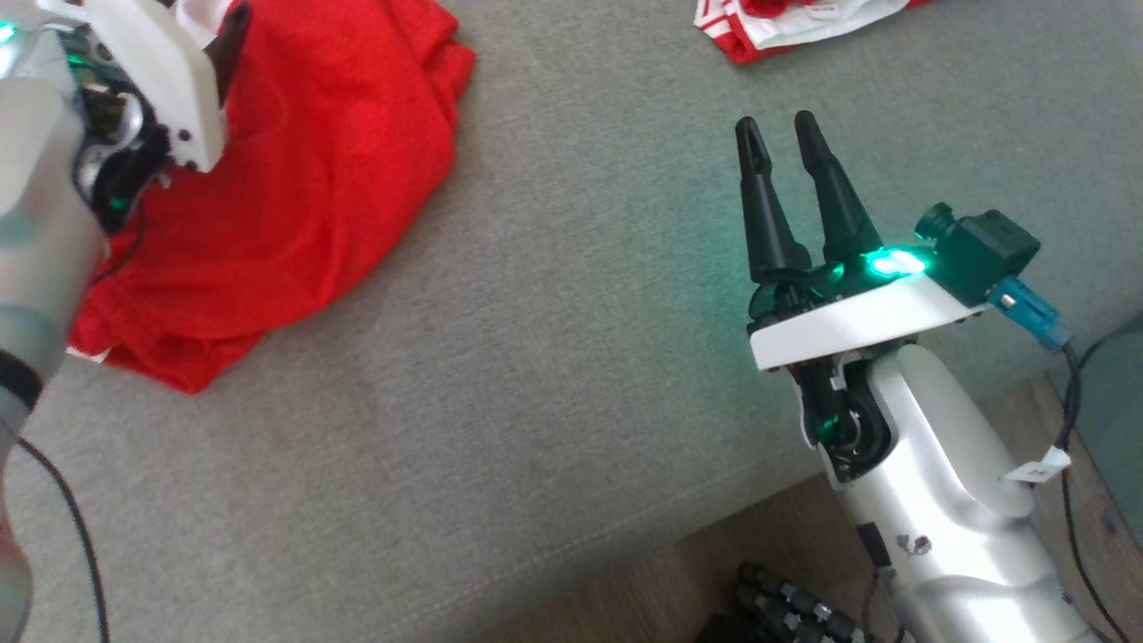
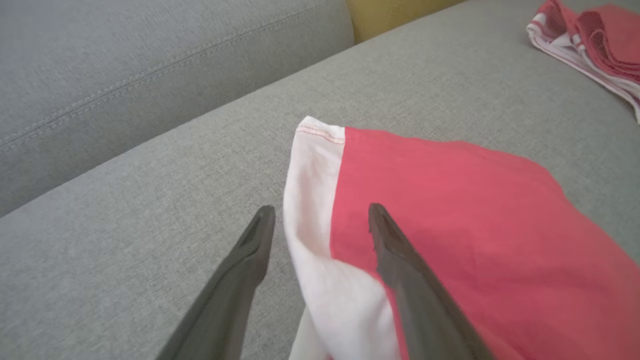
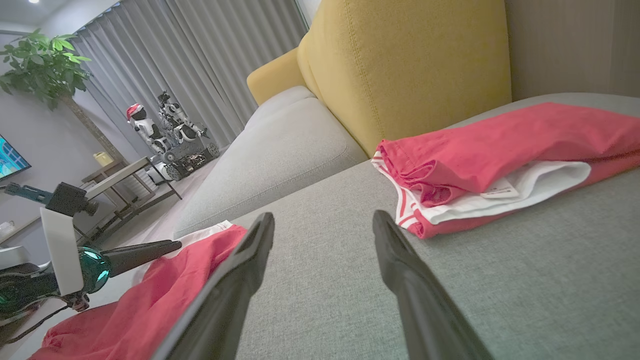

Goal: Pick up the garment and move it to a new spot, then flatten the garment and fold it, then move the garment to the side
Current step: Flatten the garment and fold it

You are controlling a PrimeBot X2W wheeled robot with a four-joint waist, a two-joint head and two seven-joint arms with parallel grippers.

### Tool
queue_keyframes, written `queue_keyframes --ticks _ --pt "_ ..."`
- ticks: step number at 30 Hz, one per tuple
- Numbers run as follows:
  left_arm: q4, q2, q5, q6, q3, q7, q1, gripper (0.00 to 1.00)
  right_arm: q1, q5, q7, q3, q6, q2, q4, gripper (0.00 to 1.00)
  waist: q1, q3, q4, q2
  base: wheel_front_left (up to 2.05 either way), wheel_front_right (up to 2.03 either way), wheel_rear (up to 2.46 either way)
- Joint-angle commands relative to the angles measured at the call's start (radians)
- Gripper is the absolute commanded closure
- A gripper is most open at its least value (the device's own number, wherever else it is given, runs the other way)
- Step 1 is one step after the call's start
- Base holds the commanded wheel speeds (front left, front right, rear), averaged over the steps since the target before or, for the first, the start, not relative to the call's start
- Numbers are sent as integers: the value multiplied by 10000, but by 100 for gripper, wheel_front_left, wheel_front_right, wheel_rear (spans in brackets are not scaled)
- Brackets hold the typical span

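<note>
The garment is red with a white band and lies bunched on the left of the grey sofa seat. My left gripper hangs just above its far corner, open. The white band lies loose between the fingers, with one finger over the red cloth. In the head view the left gripper is at the upper left, over the garment. My right gripper is open and holds nothing, above bare seat to the right. In the right wrist view the right gripper points along the seat, with the garment at lower left.
A second red and white garment lies folded at the far right of the seat, by a yellow cushion. The grey back cushion rises beyond the garment. The seat's front edge and wooden floor are near my right arm.
</note>
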Motion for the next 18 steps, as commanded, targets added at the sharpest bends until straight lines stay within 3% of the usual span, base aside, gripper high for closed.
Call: queue_keyframes --ticks 1,6,11,18 --pt "-56 185 42 -6 251 -187 -564 0 -175 -44 -135 70 75 57 -247 0 0 -41 88 0 0 0 0" --pt "97 -103 1 42 449 -1155 -561 0 -184 -255 -135 -157 75 57 -153 0 0 -341 624 0 0 0 0" --pt "-130 -468 -395 251 1057 -2771 -99 0 -62 -721 -128 -750 75 57 60 0 0 -954 1770 0 0 0 0" --pt "-1622 -340 -534 913 2476 -3333 1208 0 258 -1734 312 -1836 75 4 44 0 0 -1706 3273 0 0 0 0"
